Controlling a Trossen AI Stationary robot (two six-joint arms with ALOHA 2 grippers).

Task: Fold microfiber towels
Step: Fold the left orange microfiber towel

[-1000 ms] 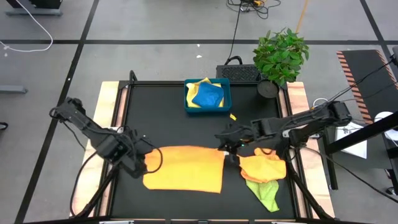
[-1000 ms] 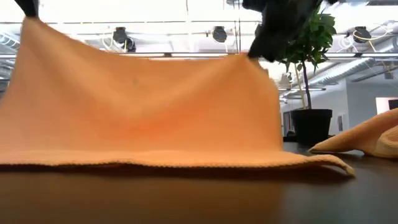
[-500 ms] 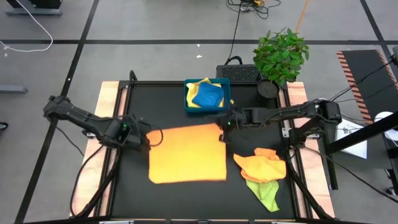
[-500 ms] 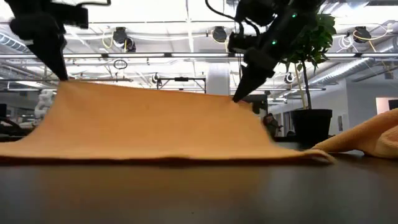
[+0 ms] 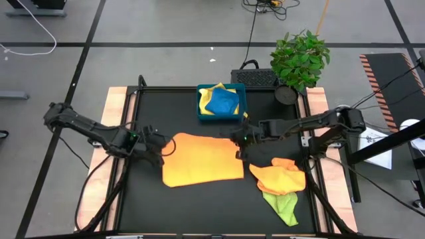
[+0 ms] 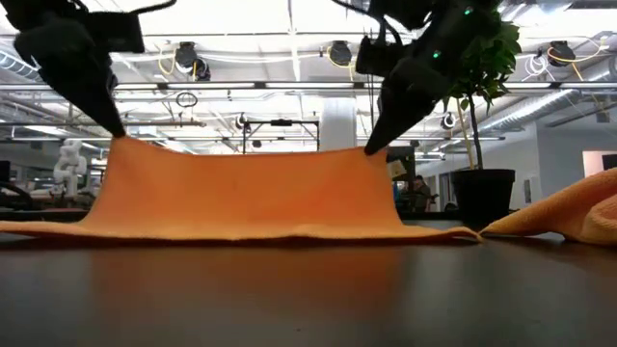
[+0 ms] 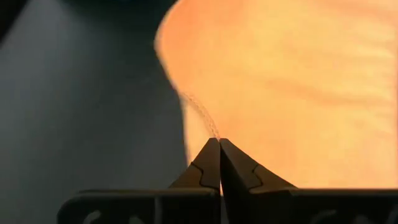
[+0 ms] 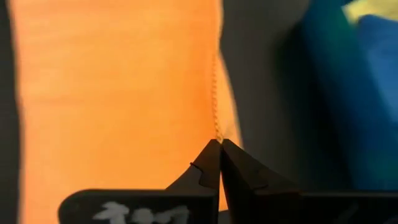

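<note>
altogether five towels [image 5: 202,167] — one tray [image 5: 240,114]

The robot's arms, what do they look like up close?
Both arms are dark, thin and jointed, with black cables looping beside them. The left gripper and right gripper each end in two black fingers that taper to a point. The right arm's wrist shows a small green light, and its gripper has white markings.

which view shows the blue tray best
The high view: the blue tray shows whole at the table's far edge, holding blue and yellow cloths. The right wrist view catches only a blurred part. The low and left wrist views don't show it.
</note>
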